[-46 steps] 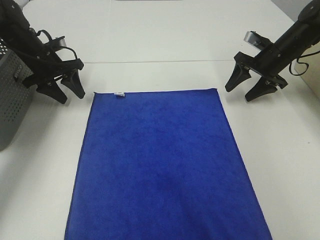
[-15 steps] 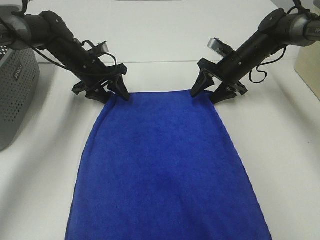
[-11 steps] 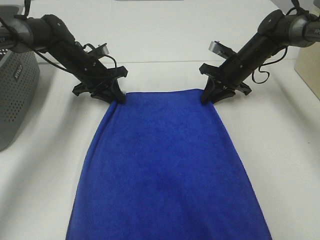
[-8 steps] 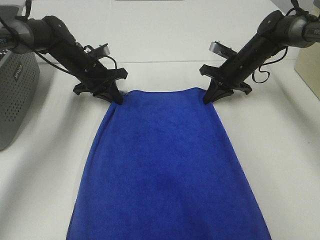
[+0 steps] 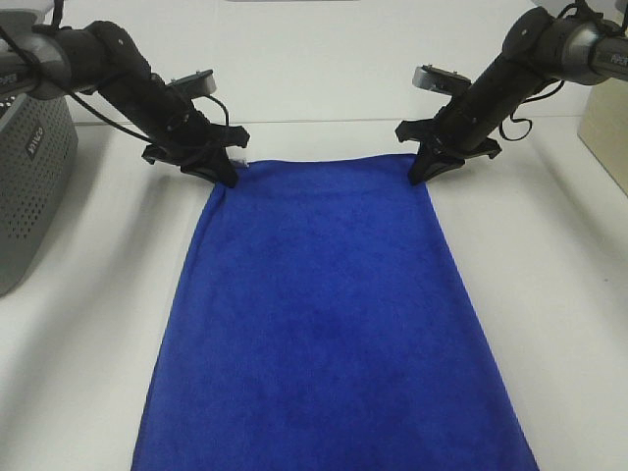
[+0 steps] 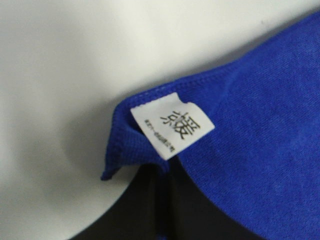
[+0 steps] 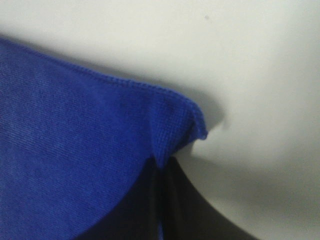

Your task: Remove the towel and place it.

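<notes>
The royal-blue towel (image 5: 329,314) lies spread on the white table, its long side running from the far middle to the near edge. My left gripper (image 5: 228,177) is shut on the towel's far left corner, where the small white tag (image 6: 172,125) shows in the left wrist view. My right gripper (image 5: 420,178) is shut on the far right corner (image 7: 175,130), which bunches up between the black fingers (image 7: 155,200). Both far corners are lifted slightly off the table.
A grey perforated basket (image 5: 29,186) stands at the left edge of the table. A pale wooden box (image 5: 608,123) shows at the right edge. White table (image 5: 324,78) stretches behind the towel and on both sides of it.
Both grippers closed on the towel's far corners within the last second. They have since drawn the corners slightly back and up, and the far edge has moved away from the camera.
</notes>
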Motion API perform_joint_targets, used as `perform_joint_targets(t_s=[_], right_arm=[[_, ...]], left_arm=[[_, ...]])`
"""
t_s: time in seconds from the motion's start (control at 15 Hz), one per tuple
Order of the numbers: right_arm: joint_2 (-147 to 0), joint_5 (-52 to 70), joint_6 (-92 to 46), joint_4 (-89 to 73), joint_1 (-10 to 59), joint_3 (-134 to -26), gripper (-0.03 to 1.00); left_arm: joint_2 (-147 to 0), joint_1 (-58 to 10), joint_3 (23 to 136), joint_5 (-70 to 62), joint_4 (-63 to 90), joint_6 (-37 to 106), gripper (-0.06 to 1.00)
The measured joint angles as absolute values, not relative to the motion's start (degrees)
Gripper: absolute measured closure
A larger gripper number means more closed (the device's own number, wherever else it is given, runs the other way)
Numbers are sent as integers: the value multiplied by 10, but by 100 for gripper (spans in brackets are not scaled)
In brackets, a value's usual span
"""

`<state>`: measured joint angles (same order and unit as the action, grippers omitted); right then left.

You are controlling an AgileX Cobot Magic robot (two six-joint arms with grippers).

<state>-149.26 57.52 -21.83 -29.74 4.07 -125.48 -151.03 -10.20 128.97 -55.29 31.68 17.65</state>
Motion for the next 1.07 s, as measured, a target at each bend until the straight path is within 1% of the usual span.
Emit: perform_joint_targets(t_s=[0.27,0.73,1.07], right_arm=[[-1499,534,-218,-286,41,-1307,95],[-1499,437,-218,-288,41,-1319,95],[-1499,372,-218,-288,41,-1319,95]], left_arm=[[-1517,-102,1350,-502,299,179,93],[-1523,-102,1352,-372,305,210,94],[-1550,-102,1354,-307,356,266,94]])
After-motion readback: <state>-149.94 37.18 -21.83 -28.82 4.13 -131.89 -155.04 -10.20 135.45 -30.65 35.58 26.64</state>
